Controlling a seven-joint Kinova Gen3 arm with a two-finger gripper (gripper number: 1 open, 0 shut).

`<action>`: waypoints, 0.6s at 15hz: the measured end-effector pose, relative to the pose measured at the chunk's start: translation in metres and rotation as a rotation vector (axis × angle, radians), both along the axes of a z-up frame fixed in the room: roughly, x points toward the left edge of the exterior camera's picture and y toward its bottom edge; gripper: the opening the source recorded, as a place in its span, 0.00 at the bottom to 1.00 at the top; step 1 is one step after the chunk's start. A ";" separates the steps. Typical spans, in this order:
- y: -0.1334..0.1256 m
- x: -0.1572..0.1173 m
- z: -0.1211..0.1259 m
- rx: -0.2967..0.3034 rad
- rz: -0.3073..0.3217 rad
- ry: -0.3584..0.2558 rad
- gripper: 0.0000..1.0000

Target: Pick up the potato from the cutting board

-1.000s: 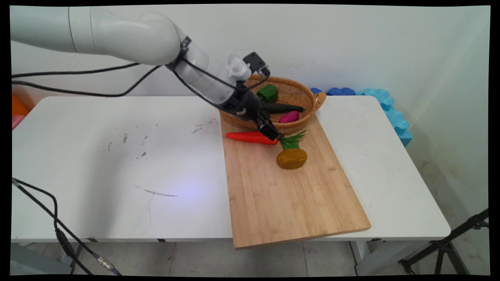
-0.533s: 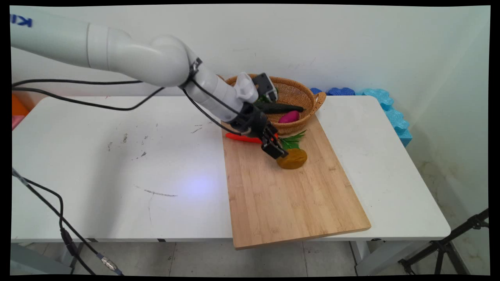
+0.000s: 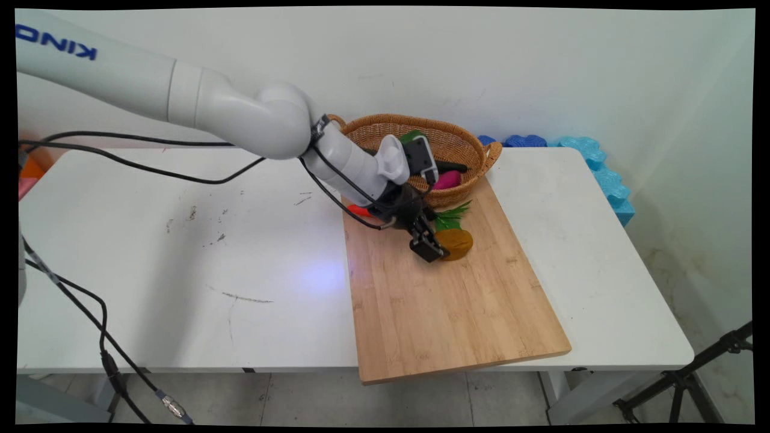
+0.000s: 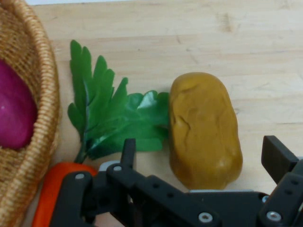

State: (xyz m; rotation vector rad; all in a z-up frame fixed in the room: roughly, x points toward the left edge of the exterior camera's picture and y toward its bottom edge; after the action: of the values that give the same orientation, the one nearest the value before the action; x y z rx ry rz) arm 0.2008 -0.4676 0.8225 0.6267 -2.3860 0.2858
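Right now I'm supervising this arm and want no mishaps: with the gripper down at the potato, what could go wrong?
1. The gripper is open around the potato; the potato is rounded and looks smooth, so it might squirt out as the fingers close.
2. The carrot leaves lie against the potato beside one finger and could get pinched.
3. The basket sits close behind; the arm might bump it.

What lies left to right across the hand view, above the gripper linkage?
Wicker basket holding a purple vegetable → carrot's green leaves → brown potato, all on the wooden board.
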 end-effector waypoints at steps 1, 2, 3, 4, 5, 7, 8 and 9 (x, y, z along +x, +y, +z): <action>-0.001 -0.002 -0.004 -0.005 -0.008 -0.004 1.00; -0.001 -0.003 -0.007 -0.010 -0.016 -0.008 1.00; -0.002 -0.005 -0.010 -0.014 -0.021 -0.011 1.00; -0.002 -0.006 -0.013 -0.019 -0.027 -0.014 1.00; -0.003 -0.007 -0.015 -0.023 -0.032 -0.016 1.00; -0.005 -0.009 -0.019 -0.028 -0.037 -0.020 0.00; -0.005 -0.009 -0.020 -0.030 -0.041 -0.022 0.00; -0.005 -0.010 -0.022 -0.031 -0.043 -0.023 0.00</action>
State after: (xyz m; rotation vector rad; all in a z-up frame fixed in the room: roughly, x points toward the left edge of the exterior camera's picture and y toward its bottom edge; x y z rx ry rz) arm 0.1913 -0.4730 0.8010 0.5599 -2.4095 0.3118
